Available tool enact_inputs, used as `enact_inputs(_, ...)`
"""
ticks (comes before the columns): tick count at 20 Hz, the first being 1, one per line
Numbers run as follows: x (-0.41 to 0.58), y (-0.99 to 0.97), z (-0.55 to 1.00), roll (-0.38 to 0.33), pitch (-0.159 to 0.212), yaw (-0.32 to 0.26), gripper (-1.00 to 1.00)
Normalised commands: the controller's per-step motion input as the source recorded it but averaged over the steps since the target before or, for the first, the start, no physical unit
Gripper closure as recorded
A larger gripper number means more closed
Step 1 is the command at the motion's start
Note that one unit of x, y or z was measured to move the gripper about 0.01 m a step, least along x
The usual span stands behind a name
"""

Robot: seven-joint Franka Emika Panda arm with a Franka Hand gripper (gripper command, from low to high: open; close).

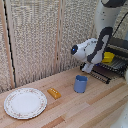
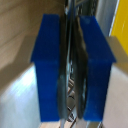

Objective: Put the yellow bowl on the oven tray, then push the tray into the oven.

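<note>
Clamped on the edge of the baking sheet [image 1: 106, 70], the grabber [image 1: 89, 68] reaches down from the white and grey arm at the exterior view's right; the wrist view shows its two blue fingers [image 2: 49, 65] pressed flat against both faces of the thin dark metal rim [image 2: 71, 70]. Behind it stands the oven [image 1: 119, 50], a dark box with a metal front, open toward the wooden table [image 1: 95, 107]. The ridged, dark sheet lies level at the oven's mouth, one end projecting out toward the grabber; its long axis cannot be judged. On it sits the yellow dish [image 1: 108, 56], small, angular and bright, upright just beyond the arm. Elsewhere on the table: a large white patterned plate [image 1: 25, 103], a blue cup [image 1: 80, 83] and a small orange-yellow block [image 1: 54, 93], well apart.
</note>
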Motion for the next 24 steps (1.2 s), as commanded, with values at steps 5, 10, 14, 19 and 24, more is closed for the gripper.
enact_inputs(5,0.040,-0.61,0.65,0.201,0.000,0.000,1.00)
enact_inputs(10,0.017,-0.72,0.66,0.190,0.000,-0.002,1.00)
enact_inputs(14,0.000,-0.89,0.58,0.113,0.001,-0.020,1.00)
enact_inputs(19,0.000,-1.00,0.19,0.047,0.002,-0.007,1.00)
enact_inputs(24,-0.002,-1.00,0.00,0.001,0.001,0.000,1.00)
